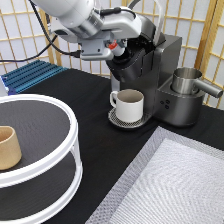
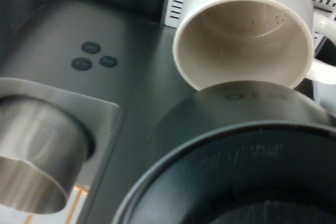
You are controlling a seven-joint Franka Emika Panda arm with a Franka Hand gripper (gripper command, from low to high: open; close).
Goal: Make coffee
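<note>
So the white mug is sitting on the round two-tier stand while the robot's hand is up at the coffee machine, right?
Not quite. The white mug sits on the coffee machine's round drip tray, under its spout, as the exterior view shows. What stands on the two-tier stand is the tan cup. The gripper is indeed up at the top of the machine.
</note>
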